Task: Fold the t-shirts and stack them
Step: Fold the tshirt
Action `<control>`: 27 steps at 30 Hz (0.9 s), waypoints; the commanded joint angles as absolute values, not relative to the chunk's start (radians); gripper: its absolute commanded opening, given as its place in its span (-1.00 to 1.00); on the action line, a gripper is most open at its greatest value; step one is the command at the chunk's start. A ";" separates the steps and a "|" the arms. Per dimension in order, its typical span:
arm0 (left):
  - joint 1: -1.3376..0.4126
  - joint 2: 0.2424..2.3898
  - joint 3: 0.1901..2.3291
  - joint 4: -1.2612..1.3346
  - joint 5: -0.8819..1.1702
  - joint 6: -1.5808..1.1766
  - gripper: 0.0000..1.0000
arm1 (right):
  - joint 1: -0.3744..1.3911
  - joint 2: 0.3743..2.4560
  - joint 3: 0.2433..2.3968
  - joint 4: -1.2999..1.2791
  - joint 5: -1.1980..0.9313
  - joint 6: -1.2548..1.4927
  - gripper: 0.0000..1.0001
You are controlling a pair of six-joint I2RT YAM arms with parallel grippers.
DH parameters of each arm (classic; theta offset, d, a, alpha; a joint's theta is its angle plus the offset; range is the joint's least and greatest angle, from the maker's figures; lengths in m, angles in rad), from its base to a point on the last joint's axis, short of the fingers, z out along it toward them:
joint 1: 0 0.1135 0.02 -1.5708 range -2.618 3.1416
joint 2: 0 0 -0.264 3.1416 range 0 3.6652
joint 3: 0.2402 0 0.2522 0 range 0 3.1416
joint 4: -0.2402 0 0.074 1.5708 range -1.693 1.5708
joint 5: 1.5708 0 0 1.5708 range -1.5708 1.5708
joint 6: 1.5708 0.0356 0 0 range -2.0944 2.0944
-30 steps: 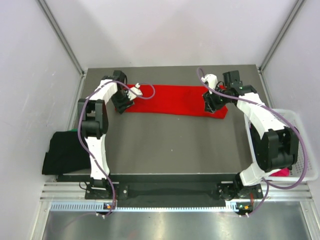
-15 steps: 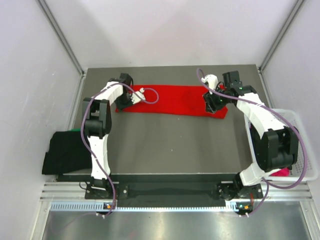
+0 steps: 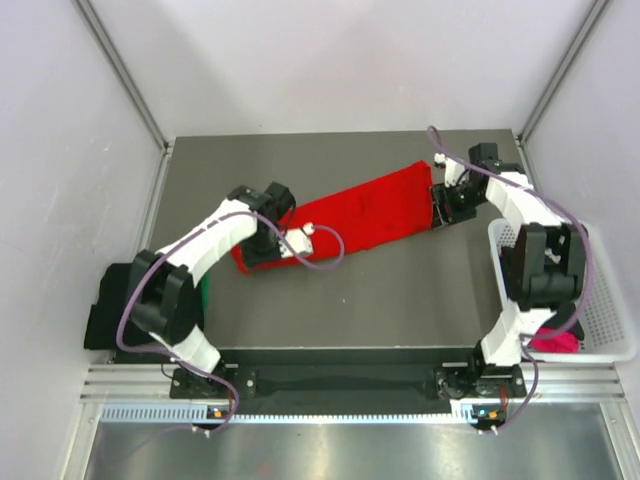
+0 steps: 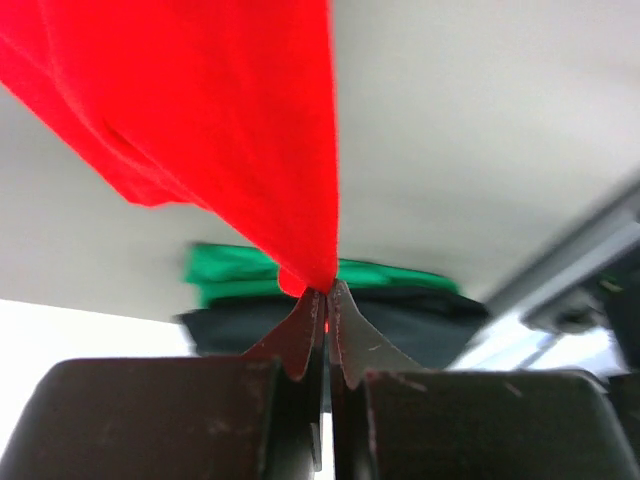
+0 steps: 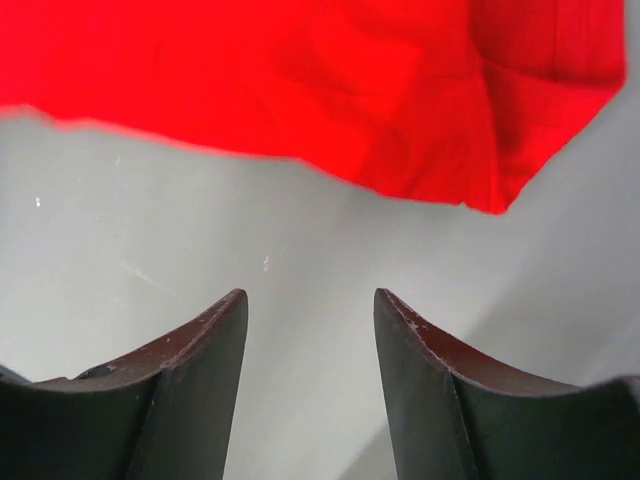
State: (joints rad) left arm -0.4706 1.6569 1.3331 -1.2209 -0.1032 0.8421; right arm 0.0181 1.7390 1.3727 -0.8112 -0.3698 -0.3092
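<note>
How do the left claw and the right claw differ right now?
The left black two-finger claw is shut; the right black two-finger claw is open. The left claw pinches an edge of the bright red cloth t-shirt; the right claw holds nothing, above bare grey table. Both are at ends of that shirt.
</note>
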 commanded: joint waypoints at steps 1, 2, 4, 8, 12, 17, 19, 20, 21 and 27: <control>-0.554 1.579 1.250 -1.364 -0.055 0.738 -1.00 | -0.046 1.876 1.483 -0.888 -0.474 -0.244 0.09; -0.599 1.566 1.235 -1.367 -0.049 0.706 -1.00 | -0.052 1.897 1.499 -0.890 -0.472 -0.245 0.08; -0.656 1.549 1.197 -1.384 -0.026 0.660 -1.00 | -0.061 1.951 1.545 -0.903 -0.477 -0.242 0.09; -0.725 1.543 1.189 -1.396 0.030 0.608 -1.00 | -0.061 2.005 1.595 -0.905 -0.482 -0.226 0.10; -0.764 1.546 1.193 -1.399 0.101 0.601 -1.00 | -0.063 2.063 1.658 -0.908 -0.508 -0.212 0.11; -0.799 1.583 1.200 -1.404 0.161 0.607 -1.00 | -0.064 2.140 1.716 -0.913 -0.569 -0.195 0.16; -0.805 1.603 1.216 -1.408 0.181 0.606 -1.00 | -0.064 2.169 1.735 -0.910 -0.581 -0.195 0.17; -0.810 1.609 1.229 -1.413 0.199 0.604 -1.00 | -0.064 2.180 1.741 -0.911 -0.580 -0.193 0.16; -0.811 1.615 1.235 -1.416 0.209 0.604 -1.00 | -0.064 2.190 1.758 -0.908 -0.572 -0.190 0.12; -0.844 1.658 1.267 -1.433 0.265 0.604 -1.00 | -0.066 2.296 1.897 -0.910 -0.531 -0.167 -0.64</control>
State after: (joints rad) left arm -0.8219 1.6474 1.2266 -1.3136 0.1894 0.6037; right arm -0.0631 2.2623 1.7966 -0.9302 -0.5411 -0.1818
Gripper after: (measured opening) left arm 0.013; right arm 0.217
